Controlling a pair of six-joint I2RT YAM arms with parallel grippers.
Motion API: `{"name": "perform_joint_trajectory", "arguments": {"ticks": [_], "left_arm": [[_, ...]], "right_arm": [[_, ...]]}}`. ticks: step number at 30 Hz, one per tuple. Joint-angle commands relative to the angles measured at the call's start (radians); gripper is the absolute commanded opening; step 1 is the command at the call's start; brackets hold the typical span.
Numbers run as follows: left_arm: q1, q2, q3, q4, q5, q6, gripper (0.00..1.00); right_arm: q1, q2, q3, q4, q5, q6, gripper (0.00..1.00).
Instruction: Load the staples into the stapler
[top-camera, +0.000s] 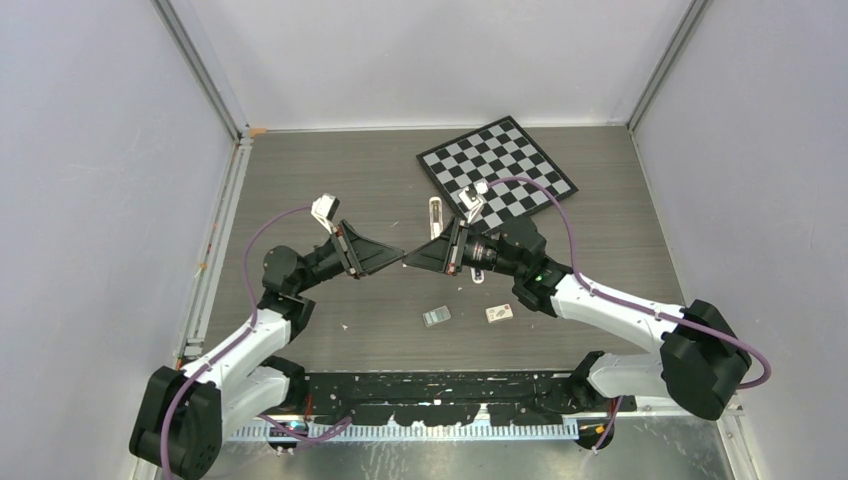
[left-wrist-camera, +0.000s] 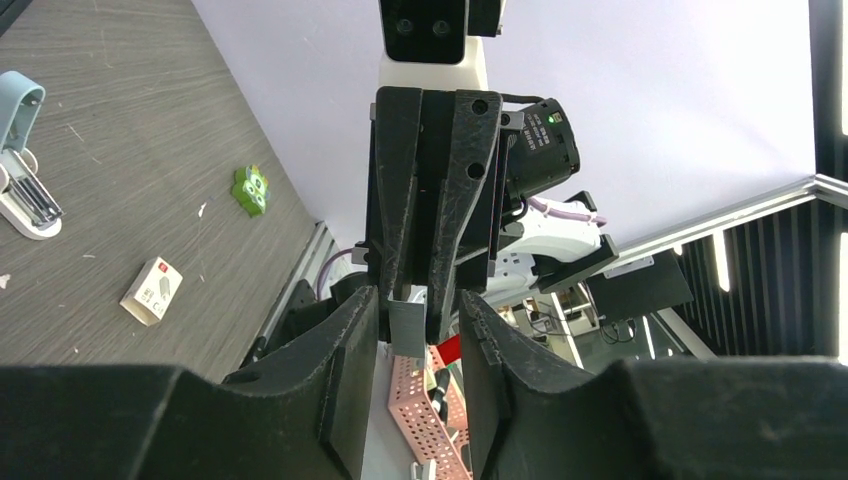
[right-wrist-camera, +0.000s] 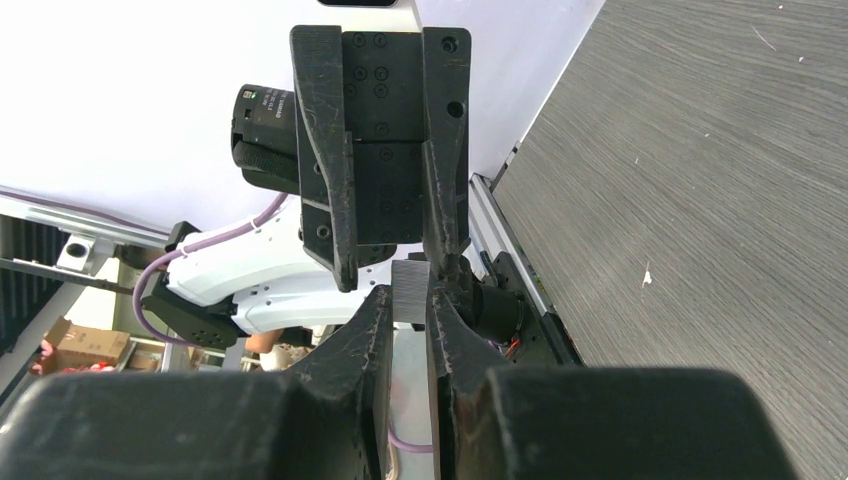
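The staples (right-wrist-camera: 410, 290), a small flat grey block, are pinched between the fingertips of my right gripper (right-wrist-camera: 408, 297), which is held in the air. In the left wrist view the same block (left-wrist-camera: 407, 326) hangs from the right gripper's tips between the spread fingers of my left gripper (left-wrist-camera: 420, 308), which is open. In the top view the left gripper (top-camera: 393, 262) and right gripper (top-camera: 413, 256) meet tip to tip above the table's middle. The stapler (top-camera: 436, 214), white with a pale blue part, lies on the table behind them; it also shows lying opened in the left wrist view (left-wrist-camera: 22, 165).
A chessboard (top-camera: 510, 150) lies at the back right. A small grey box (top-camera: 437, 316) and a white box (top-camera: 499, 313) lie near the front. A green patterned square (left-wrist-camera: 250, 190) and a white box (left-wrist-camera: 152, 290) lie on the table.
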Motion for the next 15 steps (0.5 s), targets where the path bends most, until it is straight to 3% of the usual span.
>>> {"name": "perform_joint_trajectory", "arguments": {"ticks": [1, 15], "left_arm": [[-0.007, 0.005, -0.006, 0.068, 0.012, -0.004, 0.35], [-0.009, 0.011, -0.014, 0.082, -0.008, -0.009, 0.27]], "right_arm": [[-0.002, 0.000, 0.003, 0.061, -0.007, 0.001, 0.20], [0.000, 0.007, -0.002, 0.077, -0.013, 0.011, 0.20]]}}
